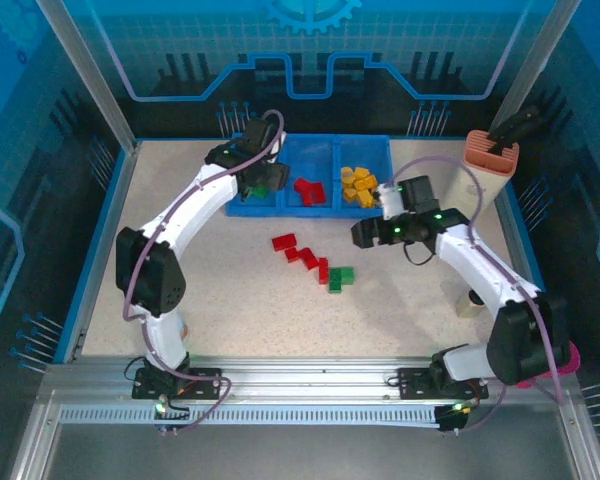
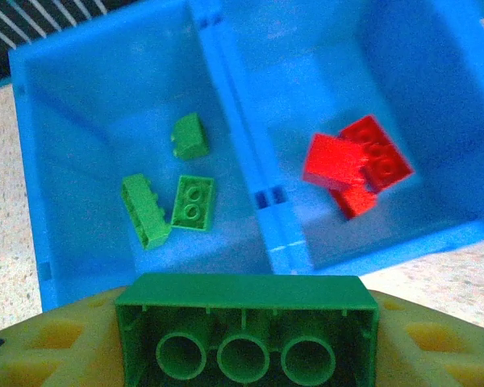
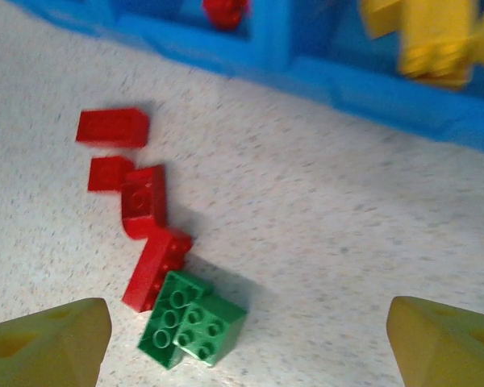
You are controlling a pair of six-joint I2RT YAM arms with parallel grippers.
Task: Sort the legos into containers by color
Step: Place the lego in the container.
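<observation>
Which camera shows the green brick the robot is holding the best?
The left wrist view. The green brick sits close up in the left gripper, its three round tubes clear, over the tray's left compartment. In the top view it is just a small green patch tucked beside the gripper, too tiny to make out.

Left tool point(image 2: 246, 339) clenched, right tool point(image 3: 244, 334) spread.

Top view: bright, even overhead light on the bench point(image 1: 230, 300), blue cast and reflections on the clear panels point(image 1: 310, 50), shadows faint. Left wrist: mildly soft overall, pale sheen on the tray point(image 2: 262, 201) floor, green brick point(image 2: 246, 322) at 6 o'clock evenly lit. Right wrist: yellow bricks point(image 3: 423, 40) at 1 o'clock smeared, red bricks point(image 3: 145, 201) cast short soft shadows toward 2 o'clock, right claw point(image 3: 244, 343) tips at 5 and 7 o'clock blurred.
</observation>
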